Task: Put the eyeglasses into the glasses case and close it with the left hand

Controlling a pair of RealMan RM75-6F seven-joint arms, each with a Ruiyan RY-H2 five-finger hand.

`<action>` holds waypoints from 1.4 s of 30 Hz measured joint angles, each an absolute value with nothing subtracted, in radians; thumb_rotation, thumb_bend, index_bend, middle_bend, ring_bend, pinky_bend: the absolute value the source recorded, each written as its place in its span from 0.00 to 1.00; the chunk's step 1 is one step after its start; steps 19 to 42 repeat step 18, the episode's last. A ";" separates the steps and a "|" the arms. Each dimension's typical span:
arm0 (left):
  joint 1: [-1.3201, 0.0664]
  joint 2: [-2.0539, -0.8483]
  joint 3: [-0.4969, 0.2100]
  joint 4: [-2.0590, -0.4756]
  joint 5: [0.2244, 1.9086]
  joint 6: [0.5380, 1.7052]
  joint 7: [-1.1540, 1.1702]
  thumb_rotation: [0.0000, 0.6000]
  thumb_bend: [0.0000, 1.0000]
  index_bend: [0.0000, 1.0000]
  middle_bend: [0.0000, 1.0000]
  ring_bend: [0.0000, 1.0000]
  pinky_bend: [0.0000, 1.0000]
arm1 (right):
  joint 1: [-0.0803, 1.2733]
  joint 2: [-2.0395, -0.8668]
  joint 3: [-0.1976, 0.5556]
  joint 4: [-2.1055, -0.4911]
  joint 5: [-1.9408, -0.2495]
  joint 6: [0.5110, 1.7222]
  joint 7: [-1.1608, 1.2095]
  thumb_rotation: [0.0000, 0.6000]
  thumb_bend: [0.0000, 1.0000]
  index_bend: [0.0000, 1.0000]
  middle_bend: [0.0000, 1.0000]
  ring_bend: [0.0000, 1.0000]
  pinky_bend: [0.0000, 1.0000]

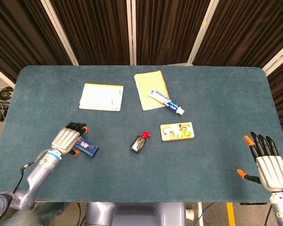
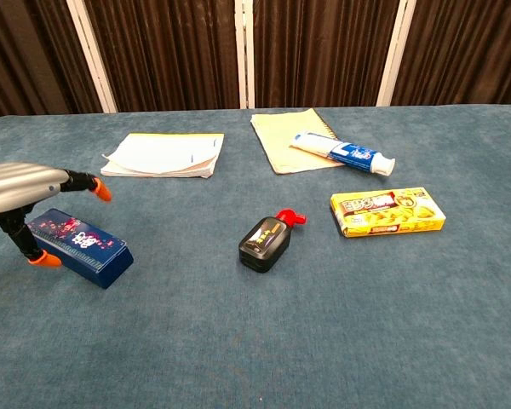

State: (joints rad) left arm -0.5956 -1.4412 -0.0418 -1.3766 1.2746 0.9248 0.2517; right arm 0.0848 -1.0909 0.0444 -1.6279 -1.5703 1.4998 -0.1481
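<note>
The glasses case (image 1: 87,147) (image 2: 78,247), a dark blue box with a red and white pattern, lies shut on the table at the front left. No eyeglasses are visible in either view. My left hand (image 1: 67,138) (image 2: 24,189) hovers over the case's left end. Its fingers (image 2: 92,185) are stretched out above the lid, and the thumb (image 2: 36,256) hangs down beside the case's near side. It grips nothing. My right hand (image 1: 269,162) hovers over the front right edge of the table, fingers spread, and holds nothing. The chest view does not show it.
A black bottle with a red cap (image 1: 139,142) (image 2: 267,239) lies mid-table, with a yellow box (image 1: 177,131) to its right. Further back lie white papers (image 1: 101,97) and a yellow notepad (image 1: 150,89) with a toothpaste tube (image 1: 166,102) on it.
</note>
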 measured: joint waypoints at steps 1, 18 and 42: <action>-0.589 -1.433 -0.043 -1.386 1.281 0.944 0.249 1.00 0.00 0.00 0.00 0.00 0.00 | 0.085 -1.091 0.044 -1.628 -1.571 1.500 -0.148 1.00 0.00 0.00 0.00 0.00 0.00; -0.246 -1.137 -0.026 -1.729 1.321 1.489 0.274 1.00 0.00 0.00 0.00 0.00 0.00 | 0.072 -1.090 0.040 -1.619 -1.622 1.554 -0.135 1.00 0.00 0.00 0.00 0.00 0.00; -0.246 -1.137 -0.026 -1.729 1.321 1.489 0.274 1.00 0.00 0.00 0.00 0.00 0.00 | 0.072 -1.090 0.040 -1.619 -1.622 1.554 -0.135 1.00 0.00 0.00 0.00 0.00 0.00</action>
